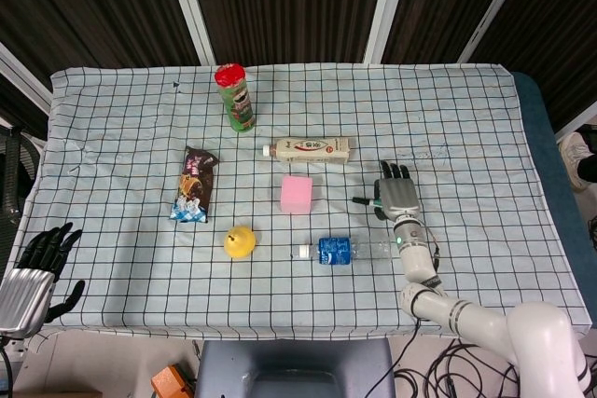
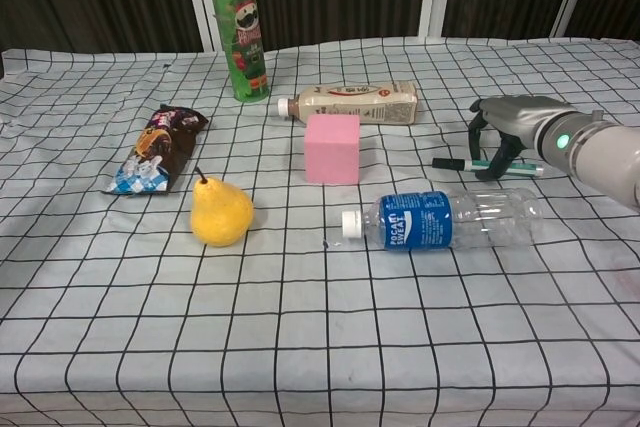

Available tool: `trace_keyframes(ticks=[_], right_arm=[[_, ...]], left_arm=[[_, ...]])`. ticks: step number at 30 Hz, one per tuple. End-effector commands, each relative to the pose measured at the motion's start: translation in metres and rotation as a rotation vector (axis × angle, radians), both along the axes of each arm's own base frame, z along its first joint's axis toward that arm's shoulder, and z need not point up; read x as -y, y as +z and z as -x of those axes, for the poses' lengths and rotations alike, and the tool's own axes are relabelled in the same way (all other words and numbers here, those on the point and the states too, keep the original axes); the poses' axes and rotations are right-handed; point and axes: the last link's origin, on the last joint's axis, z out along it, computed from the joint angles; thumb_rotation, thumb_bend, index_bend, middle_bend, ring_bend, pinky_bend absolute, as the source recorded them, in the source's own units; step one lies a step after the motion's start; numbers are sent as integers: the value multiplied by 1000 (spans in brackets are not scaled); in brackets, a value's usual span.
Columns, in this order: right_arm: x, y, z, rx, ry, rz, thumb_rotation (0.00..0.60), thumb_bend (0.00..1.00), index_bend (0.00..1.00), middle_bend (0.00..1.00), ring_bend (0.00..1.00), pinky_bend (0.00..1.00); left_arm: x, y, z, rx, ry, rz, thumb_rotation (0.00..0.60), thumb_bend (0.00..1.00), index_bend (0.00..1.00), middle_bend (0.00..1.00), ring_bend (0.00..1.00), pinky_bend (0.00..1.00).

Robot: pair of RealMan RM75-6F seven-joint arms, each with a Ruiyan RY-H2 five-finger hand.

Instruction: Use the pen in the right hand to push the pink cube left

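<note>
The pink cube [image 1: 297, 195] [image 2: 332, 148] stands upright near the middle of the checked cloth. To its right lies the green-and-black pen [image 1: 362, 200] [image 2: 455, 163], flat on the cloth with its dark tip pointing at the cube. My right hand [image 1: 397, 195] [image 2: 505, 122] arches over the pen's right half, fingers curved down around it; the pen still rests on the cloth and its far end is in view. About a cube's width separates the pen tip from the cube. My left hand [image 1: 33, 277] hangs off the table's near-left corner, fingers apart and empty.
A water bottle [image 1: 340, 250] [image 2: 440, 219] lies just in front of the pen. A milk-tea bottle [image 1: 308, 149] [image 2: 350, 103] lies behind the cube. Left of the cube are a yellow pear [image 1: 240, 241] [image 2: 221, 213], a snack packet [image 1: 194, 184] [image 2: 155, 148] and a Pringles can [image 1: 236, 97] [image 2: 240, 37].
</note>
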Motion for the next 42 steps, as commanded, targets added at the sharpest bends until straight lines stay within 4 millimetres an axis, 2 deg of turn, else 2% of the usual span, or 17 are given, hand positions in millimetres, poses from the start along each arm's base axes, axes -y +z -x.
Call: trace_keyframes(ticks=[1,9,15,22,33,42], right_arm=[[0,0,-1,-1,1,-1,600,422,666,156,0,0],[-1,0,-2,-18,15,8,600,426,726,235,8,0],[-2,-2,-1,-48,26,8,600,432,787,429,162,0],[-2,0,0,-63,38,18,600,437,828,538,242,0],[-4,6,-5,-103,84,37,600,437,841,559,254,0],[-6,2,-3,-120,88,27,600,441,859,571,264,0]], left_arm=[[0,0,0,0,0,0,600,392,0,0,0,96],[1,0,0,2,-1,1,600,392,0,0,0,97],[1,0,0,3,-2,4,600,391,0,0,0,97],[1,0,0,3,-2,5,600,391,0,0,0,97],[0,-1,-1,3,2,12,600,392,0,0,0,98],[0,-1,-1,7,3,13,600,391,0,0,0,99]])
